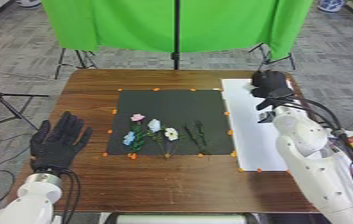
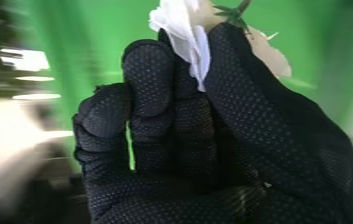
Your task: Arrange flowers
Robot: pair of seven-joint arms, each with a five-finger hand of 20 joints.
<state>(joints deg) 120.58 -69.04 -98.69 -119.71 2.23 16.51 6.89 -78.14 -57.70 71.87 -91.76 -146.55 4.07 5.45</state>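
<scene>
Right hand: held at the desk's one o'clock, a pale flower pinched between thumb and fingers
Left hand: held open at nine o'clock, fingers straight
Laid flowers: set out toward the black mat's six o'clock
White sheet: placed just beside the mat, at three o'clock

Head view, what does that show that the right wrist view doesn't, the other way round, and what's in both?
Head view: the open left hand, brown table, white sheet, and black mat with pink, blue and white flowers. Right wrist view: a pale flower pinched by the right hand. Both: the right hand and green curtain.
</scene>
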